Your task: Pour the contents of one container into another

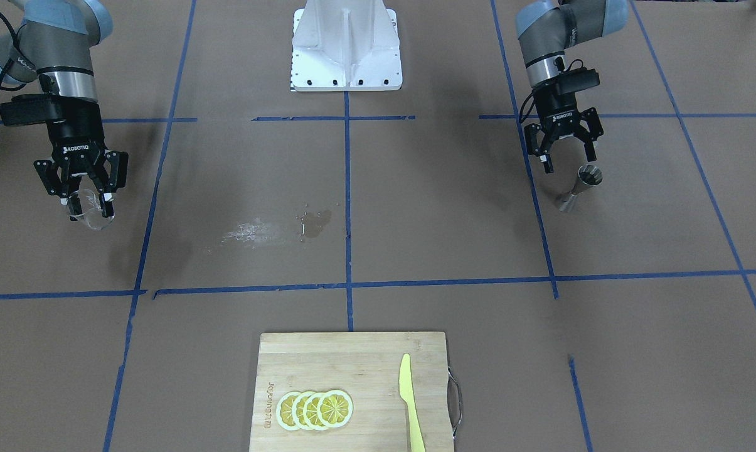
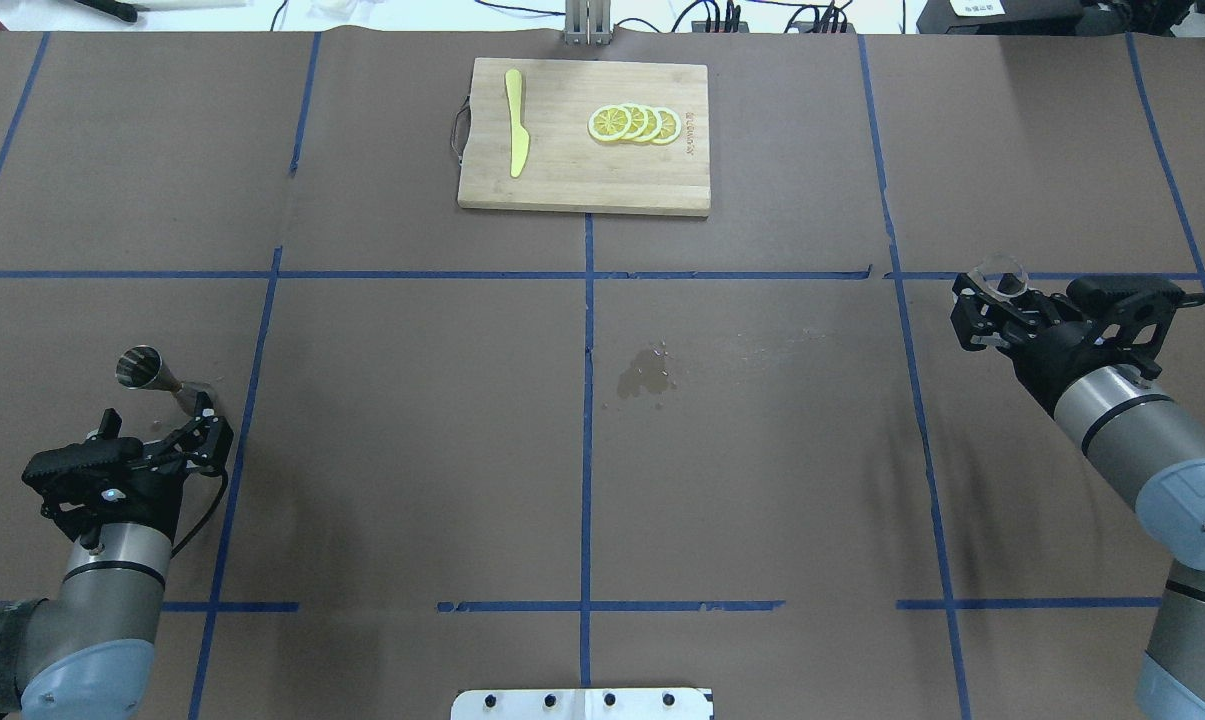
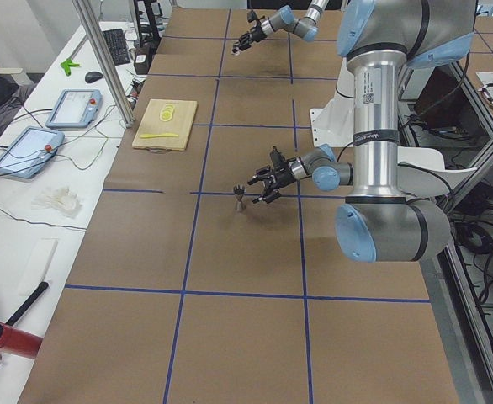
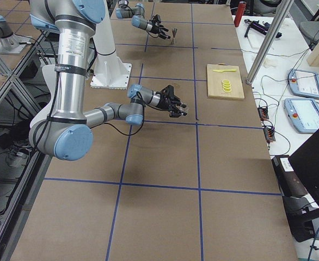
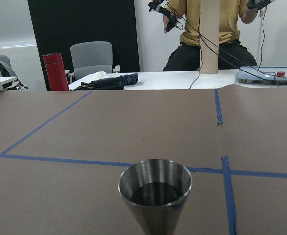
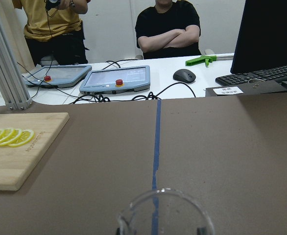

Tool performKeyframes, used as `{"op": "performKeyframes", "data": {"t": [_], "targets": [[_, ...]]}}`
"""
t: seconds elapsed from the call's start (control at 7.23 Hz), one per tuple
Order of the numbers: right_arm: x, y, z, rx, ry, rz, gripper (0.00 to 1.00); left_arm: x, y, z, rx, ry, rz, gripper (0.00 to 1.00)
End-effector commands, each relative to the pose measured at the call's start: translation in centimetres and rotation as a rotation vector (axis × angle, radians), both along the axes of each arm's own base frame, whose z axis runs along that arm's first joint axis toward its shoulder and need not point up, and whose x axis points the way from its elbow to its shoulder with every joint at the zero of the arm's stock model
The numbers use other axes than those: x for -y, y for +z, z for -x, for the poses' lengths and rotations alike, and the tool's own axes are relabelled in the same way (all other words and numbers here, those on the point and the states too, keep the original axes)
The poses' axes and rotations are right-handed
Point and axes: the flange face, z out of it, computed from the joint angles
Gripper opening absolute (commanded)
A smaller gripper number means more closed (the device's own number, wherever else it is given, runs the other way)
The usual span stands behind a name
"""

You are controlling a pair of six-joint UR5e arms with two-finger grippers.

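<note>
The silver metal jigger point(image 1: 580, 187) stands upright on the brown table on my left side. It also fills the bottom centre of the left wrist view point(image 5: 155, 196), and its upper cone looks dark inside. My left gripper point(image 1: 569, 162) is open just behind the jigger, which stands off the tip of one finger and is not gripped. On my right side, the small clear glass cup point(image 1: 90, 210) sits between the fingers of my right gripper point(image 1: 86, 202). That gripper is shut on it and holds it a little above the table. The cup's rim point(image 6: 165, 213) shows at the bottom of the right wrist view.
A wooden cutting board point(image 1: 352, 361) lies at the far middle edge, with lemon slices point(image 1: 315, 409) and a yellow knife point(image 1: 411, 402) on it. A wet spill point(image 1: 315, 223) marks the table's centre. The robot's white base point(image 1: 346, 50) is on the near side. Operators sit beyond the far edge.
</note>
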Motion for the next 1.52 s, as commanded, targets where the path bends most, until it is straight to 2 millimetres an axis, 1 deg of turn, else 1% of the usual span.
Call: {"op": "performKeyframes", "data": {"t": [0.0, 0.14, 0.28, 0.41, 0.55, 0.69, 0.83, 0.97, 1.11, 1.24, 1.38], "targets": [[-0.5, 2.0, 0.7, -0.025, 0.029, 0.007, 0.0, -1.4, -3.2, 0.7, 0.0, 0.132, 0.063, 1.0], [-1.7, 2.6, 2.0, -0.022, 0.039, 0.003, 0.0, -2.1, -4.6, 1.4, -0.003, 0.232, 0.106, 1.0], [-2.6, 2.9, 3.0, -0.035, 0.039, -0.01, 0.0, -2.5, -5.0, 2.7, -0.022, 0.282, 0.121, 1.0], [-3.6, 3.5, 3.8, -0.055, 0.038, -0.02, 0.0, -2.6, -6.0, 3.2, -0.033, 0.308, 0.118, 1.0], [-4.8, 4.2, 4.9, -0.075, 0.034, -0.033, 0.0, -2.9, -8.0, 3.9, -0.031, 0.395, 0.135, 1.0], [-6.1, 4.3, 5.9, -0.066, 0.028, -0.039, 0.0, -2.9, -9.5, 4.6, -0.038, 0.454, 0.147, 1.0], [-6.9, 5.7, 6.9, -0.09, 0.016, -0.039, 0.0, -2.6, -10.3, 5.2, -0.04, 0.482, 0.15, 1.0], [-7.2, 6.0, 7.5, -0.095, 0.01, -0.04, 0.0, -2.2, -10.5, 5.5, -0.041, 0.476, 0.149, 1.0], [-7.5, 6.2, 7.8, -0.099, 0.0, -0.039, 0.06, -1.3, -11.4, 6.7, -0.015, 0.519, 0.139, 1.0], [-7.8, 6.2, 8.0, -0.099, -0.006, -0.04, 0.18, -0.6, -11.8, 7.4, -0.024, 0.536, 0.151, 1.0], [-7.9, 6.6, 8.1, -0.105, -0.009, -0.039, 0.41, -0.6, -11.8, 7.3, -0.024, 0.536, 0.151, 1.0]]}}
